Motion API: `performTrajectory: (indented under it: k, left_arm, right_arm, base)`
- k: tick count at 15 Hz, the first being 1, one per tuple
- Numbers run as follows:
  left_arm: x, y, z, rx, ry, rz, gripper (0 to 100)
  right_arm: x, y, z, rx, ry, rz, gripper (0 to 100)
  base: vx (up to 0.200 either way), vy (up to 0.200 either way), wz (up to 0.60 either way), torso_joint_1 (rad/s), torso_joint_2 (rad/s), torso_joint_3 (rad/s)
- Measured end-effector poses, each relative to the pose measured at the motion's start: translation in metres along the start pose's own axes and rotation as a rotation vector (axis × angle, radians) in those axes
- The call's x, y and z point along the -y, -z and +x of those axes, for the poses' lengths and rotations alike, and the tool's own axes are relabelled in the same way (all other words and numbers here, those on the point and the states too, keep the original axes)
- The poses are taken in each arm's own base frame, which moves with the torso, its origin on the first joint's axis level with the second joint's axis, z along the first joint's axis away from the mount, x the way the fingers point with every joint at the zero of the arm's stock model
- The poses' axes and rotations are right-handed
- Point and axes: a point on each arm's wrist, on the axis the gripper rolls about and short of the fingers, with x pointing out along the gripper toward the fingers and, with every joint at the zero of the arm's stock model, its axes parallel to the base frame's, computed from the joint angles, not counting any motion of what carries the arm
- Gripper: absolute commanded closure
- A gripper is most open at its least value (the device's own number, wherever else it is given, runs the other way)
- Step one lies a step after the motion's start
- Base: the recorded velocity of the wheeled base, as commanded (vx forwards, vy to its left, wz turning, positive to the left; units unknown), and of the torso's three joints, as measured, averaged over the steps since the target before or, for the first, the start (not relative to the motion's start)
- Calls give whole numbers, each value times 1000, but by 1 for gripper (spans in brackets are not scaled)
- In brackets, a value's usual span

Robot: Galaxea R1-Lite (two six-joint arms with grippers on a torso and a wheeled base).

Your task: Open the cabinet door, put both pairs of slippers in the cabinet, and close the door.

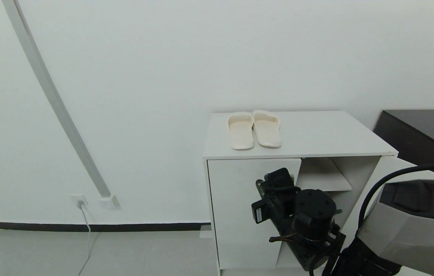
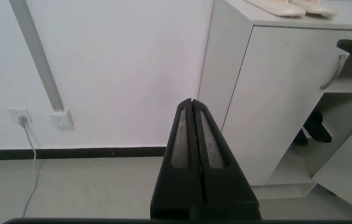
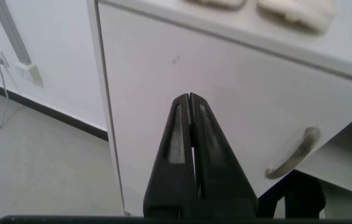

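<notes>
On the cabinet point(image 1: 316, 134) top, cream slippers point(image 1: 254, 129) (side by side).

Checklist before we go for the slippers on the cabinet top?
1. White rectangular cabinet, right side open, inner shelf exposed: ok.
2. Pair of cream slide slippers side by side on cabinet top, nothing on them: ok.
3. Right pincer open for grasping: not ok, shut.
4. Left pincer open: not ok, shut.
5. Other pair already inside: cannot tell; dark shape low in open compartment.
</notes>
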Motion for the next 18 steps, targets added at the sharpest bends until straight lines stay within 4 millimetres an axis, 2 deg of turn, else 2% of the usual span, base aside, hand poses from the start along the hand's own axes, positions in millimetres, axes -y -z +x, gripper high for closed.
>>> performTrajectory:
  k: [6, 13, 14, 18]
  left_arm:
    - [0, 0, 0, 1, 0, 0, 100]
    - [0, 0, 0, 0, 1, 0, 100]
    - [0, 0, 0, 0, 0, 1, 100]
    - [0, 0, 0, -1, 0, 5, 100]
  right_arm:
    - [0, 1, -1, 7, -29, 1, 100]
    - [4, -5, -1, 34, -28, -77, 100]
    - [3, -7, 0, 38, -29, -72, 0]
    - [2, -20, 7, 73, 17, -48, 0]
  base:
    - [0, 0, 0, 228, -519, -288]
    - [0, 0, 0, 7, -11, -7]
    - [0, 0, 0, 0, 0, 0]
    - [0, 0, 0, 0, 0, 0]
